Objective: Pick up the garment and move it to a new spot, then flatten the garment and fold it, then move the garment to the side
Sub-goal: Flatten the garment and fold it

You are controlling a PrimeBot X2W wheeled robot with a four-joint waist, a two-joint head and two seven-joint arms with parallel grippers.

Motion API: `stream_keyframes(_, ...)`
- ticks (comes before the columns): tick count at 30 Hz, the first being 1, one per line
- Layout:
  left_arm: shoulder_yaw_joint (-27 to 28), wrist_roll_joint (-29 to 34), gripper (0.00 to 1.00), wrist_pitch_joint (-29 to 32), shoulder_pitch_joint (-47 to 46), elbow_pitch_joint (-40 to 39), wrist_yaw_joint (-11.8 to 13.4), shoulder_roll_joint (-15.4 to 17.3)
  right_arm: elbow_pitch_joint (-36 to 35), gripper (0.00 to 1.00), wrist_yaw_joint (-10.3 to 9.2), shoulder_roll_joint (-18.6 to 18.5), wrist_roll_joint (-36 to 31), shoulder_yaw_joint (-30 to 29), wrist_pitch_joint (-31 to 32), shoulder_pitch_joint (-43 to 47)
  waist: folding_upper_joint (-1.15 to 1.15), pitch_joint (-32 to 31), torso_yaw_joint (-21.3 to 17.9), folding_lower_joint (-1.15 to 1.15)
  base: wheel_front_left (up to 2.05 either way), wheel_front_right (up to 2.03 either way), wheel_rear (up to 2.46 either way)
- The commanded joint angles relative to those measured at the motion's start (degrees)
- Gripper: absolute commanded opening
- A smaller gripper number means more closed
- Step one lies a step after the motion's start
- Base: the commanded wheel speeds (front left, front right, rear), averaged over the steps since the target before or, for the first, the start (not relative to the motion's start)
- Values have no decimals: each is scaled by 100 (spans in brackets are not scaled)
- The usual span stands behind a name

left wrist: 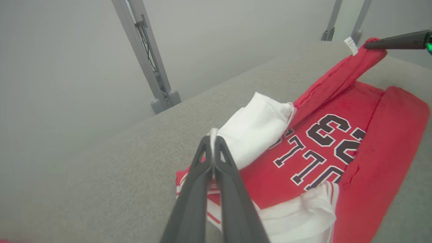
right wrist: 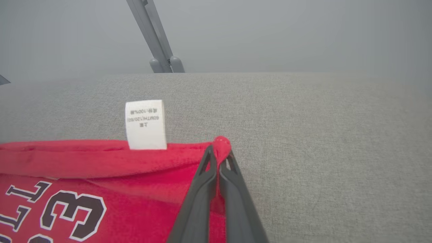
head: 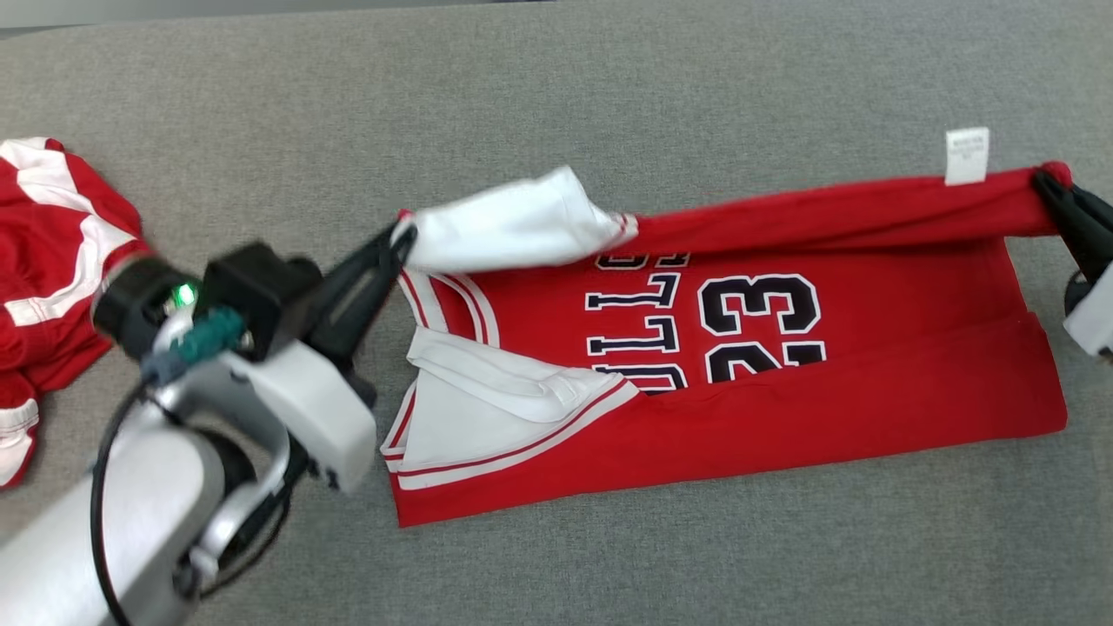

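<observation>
The garment (head: 869, 382) is a red jersey with white trim and the number 23, lying sideways on the grey surface with its near long edge folded over. My left gripper (head: 402, 236) is shut on the white sleeve corner at the jersey's left end, seen pinched in the left wrist view (left wrist: 212, 141). My right gripper (head: 1048, 184) is shut on the red corner at the right end, seen close in the right wrist view (right wrist: 218, 152). The far long edge (head: 826, 217) is lifted and stretched between both grippers. A white care label (right wrist: 145, 124) sticks up from that edge.
A second red and white garment (head: 52, 261) lies crumpled at the far left, behind my left arm. The grey padded surface (head: 609, 104) stretches beyond the jersey. Grey metal frame legs (left wrist: 148, 60) stand past the surface's far edge.
</observation>
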Motion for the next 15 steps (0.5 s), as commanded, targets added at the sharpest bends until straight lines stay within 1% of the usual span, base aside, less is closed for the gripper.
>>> stream_keyframes(1, 46, -34, 0, -32, 229, -215, 171, 85, -72, 0, -2, -124, 73, 33, -104, 154, 0, -12, 29, 0, 0, 0, 0)
stream_keyframes(5, 41, -116, 0, -56, 789, -786, 548, 140, -298, 0, -2, -405, 134, 109, -439, 454, 0, -30, 120, 0, 0, 0, 0)
stream_keyframes(8, -12, -151, 0, -64, 1117, -1066, 745, 165, -431, 0, -2, -582, 90, 176, -713, 699, 0, -40, 172, 0, 0, 0, 0)
stream_keyframes(9, -12, -151, 0, -64, 1117, -1066, 745, 165, -431, 0, -2, -582, 90, 176, -713, 699, 0, -40, 172, 0, 0, 0, 0)
stream_keyframes(10, -40, -157, 0, -120, 1309, -1202, 875, 132, -495, 0, -2, -639, 99, 190, -892, 835, 0, -36, 182, 0, 0, 0, 0)
stream_keyframes(13, -88, -209, 0, -262, 1569, -1284, 985, 25, -562, 2, -2, -701, 46, 243, -1118, 1014, 0, -11, 186, 0, 0, 0, 0)
stream_keyframes(14, -88, -209, 0, -262, 1569, -1284, 985, 25, -562, 2, -2, -701, 46, 243, -1118, 1014, 0, -11, 186, 0, 0, 0, 0)
stream_keyframes(15, -128, -245, 0, -365, 1707, -1228, 1023, -57, -567, 0, -2, -684, 32, 263, -1244, 1118, 0, 9, 187, 0, 0, 0, 0)
